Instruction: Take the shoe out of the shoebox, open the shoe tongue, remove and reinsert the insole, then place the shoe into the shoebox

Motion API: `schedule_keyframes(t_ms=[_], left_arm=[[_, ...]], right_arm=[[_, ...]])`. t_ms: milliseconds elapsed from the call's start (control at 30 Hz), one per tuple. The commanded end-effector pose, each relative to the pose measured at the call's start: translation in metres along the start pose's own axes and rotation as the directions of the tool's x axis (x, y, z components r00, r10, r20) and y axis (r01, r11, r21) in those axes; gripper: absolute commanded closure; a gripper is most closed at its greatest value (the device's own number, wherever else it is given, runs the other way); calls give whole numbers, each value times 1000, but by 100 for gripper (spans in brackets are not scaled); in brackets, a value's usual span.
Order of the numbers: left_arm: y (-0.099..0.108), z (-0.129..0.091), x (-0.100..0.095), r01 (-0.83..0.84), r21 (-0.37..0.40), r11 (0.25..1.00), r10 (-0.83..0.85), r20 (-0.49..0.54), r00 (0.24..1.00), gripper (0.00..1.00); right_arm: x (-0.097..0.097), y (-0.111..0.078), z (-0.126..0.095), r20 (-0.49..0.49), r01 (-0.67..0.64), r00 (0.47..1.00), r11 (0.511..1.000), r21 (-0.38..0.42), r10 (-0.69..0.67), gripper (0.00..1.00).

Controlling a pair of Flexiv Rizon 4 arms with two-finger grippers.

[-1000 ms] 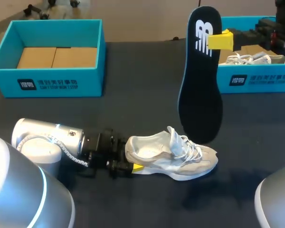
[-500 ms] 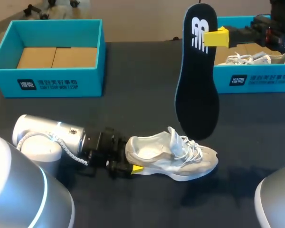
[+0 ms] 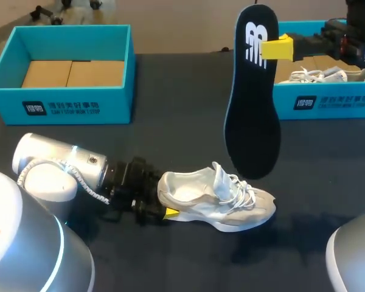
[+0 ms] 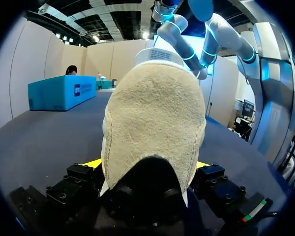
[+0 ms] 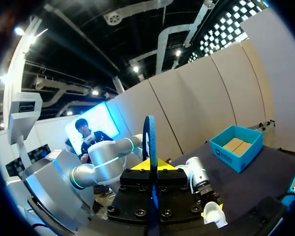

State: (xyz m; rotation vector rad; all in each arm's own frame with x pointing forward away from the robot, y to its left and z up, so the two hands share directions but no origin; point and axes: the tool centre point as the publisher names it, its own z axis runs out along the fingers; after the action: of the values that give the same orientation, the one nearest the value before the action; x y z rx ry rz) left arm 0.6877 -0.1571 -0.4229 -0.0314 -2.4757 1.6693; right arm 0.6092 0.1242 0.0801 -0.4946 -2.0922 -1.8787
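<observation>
The beige shoe (image 3: 216, 204) is clamped at the heel by the left gripper (image 3: 163, 199) on open tabletop (image 3: 182, 121). The black insole (image 3: 252, 121) is gripped upright by the right gripper (image 3: 269, 48), beside the right shoebox (image 3: 328, 103).

Rough suede-like shoe (image 4: 155, 128), matt dark insole (image 3: 252, 115), smooth glossy left arm (image 3: 55, 167)

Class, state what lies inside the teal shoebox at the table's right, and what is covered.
In the right shoebox a second pale shoe with white laces shows. The right arm and the held insole cover parts of the inside.
</observation>
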Motion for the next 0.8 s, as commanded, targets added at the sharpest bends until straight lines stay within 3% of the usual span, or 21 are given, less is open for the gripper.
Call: schedule_keyframes(t_ms=[33, 500, 800], left_arm=[[-6, -7, 0, -2, -64, 998, 1, -7, 1000, 0], [-4, -19, -2, -52, -176, 983, 46, -40, 998, 0], [-1, -32, -6, -82, -310, 947, 75, -34, 997, 0]], right_arm=[[-3, 3, 3, -3, -2, 1000, 1000, 5, 2, 100], [-3, 3, 3, -3, -2, 1000, 1000, 5, 2, 100], [-3, 3, 3, -3, -2, 1000, 1000, 5, 2, 100]])
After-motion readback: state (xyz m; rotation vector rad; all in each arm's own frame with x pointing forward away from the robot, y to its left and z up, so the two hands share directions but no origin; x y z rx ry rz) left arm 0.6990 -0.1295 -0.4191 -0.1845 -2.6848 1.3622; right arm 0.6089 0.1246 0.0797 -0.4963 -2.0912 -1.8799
